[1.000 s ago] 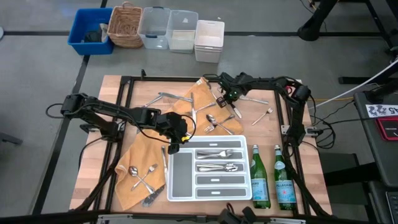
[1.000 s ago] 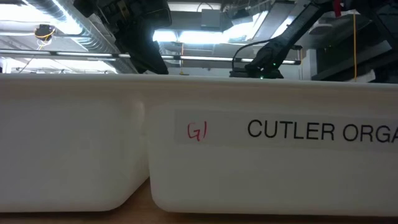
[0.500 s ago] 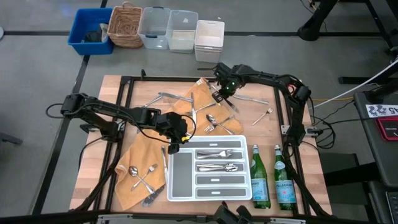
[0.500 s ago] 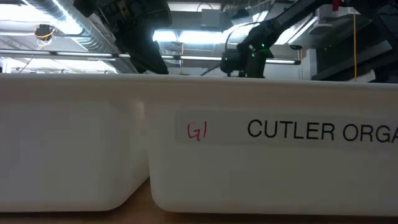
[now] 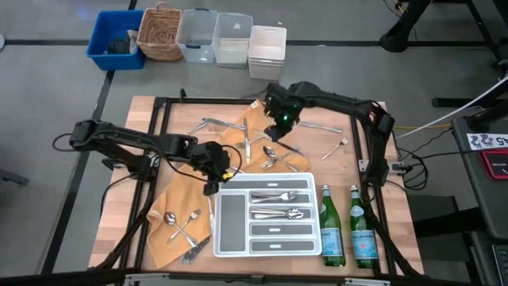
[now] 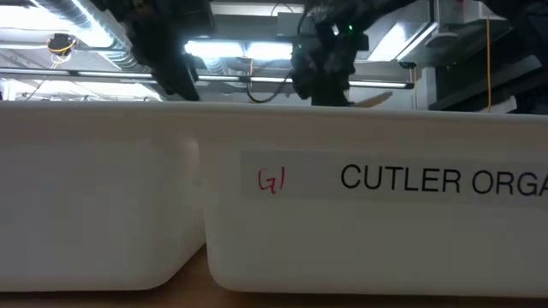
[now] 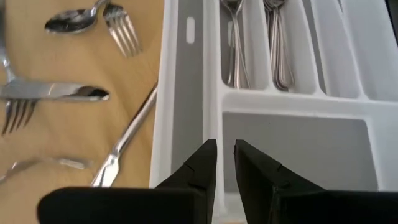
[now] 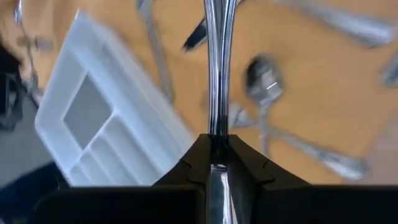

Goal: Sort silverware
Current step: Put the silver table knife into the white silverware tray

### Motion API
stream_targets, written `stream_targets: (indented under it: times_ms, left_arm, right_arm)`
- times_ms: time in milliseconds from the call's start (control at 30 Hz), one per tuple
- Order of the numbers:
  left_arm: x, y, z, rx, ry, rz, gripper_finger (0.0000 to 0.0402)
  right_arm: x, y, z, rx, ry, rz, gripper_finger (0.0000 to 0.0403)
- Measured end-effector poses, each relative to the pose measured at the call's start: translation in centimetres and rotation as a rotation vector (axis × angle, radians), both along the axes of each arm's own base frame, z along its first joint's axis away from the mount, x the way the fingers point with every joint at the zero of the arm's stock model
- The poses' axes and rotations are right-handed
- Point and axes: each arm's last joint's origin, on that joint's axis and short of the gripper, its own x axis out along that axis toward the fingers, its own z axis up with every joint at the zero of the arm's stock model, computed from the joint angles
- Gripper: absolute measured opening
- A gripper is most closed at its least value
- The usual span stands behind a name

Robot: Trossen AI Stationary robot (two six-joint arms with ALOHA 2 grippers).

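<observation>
- Above the orange cloth [image 5: 238,131], my right hand [image 5: 278,125] is pinching one slim piece of silverware [image 8: 216,68] between its fingers.
- Beside the white tray [image 5: 270,238], my left hand [image 7: 225,163] is hovering at its rim, fingers nearly together, gripping nothing.
- Remaining silverware [image 5: 274,159] is lying scattered on the cloth; several pieces are resting in the tray.

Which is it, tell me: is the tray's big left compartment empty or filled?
Empty. The high view shows the white tray's large left compartment as bare grey liner, while silverware lies only in its upper slots.
</observation>
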Motion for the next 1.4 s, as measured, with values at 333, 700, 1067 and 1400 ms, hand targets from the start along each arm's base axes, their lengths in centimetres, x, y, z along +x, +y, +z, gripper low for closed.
stream_targets:
  times_ms: [333,700,1067,1400]
  left_arm:
    - [-2.0,0.1,1.8,-0.010,-0.029,0.011,0.0047]
    - [-2.2,0.1,2.1,-0.024,-0.040,0.029,0.0047]
    - [-2.2,0.1,2.1,-0.084,-0.031,0.101,0.0047]
    - [-2.3,-0.8,2.1,-0.151,-0.018,0.147,0.0046]
  right_arm:
    - [2.9,11.7,0.1,-0.004,0.012,0.312,0.0039]
    - [2.0,24.0,-0.1,-0.173,0.076,0.498,0.0039]
    - [-0.2,31.3,-1.7,-0.279,0.061,0.598,0.0039]
    - [-1.1,33.8,-4.4,-0.343,-0.003,0.641,0.0039]
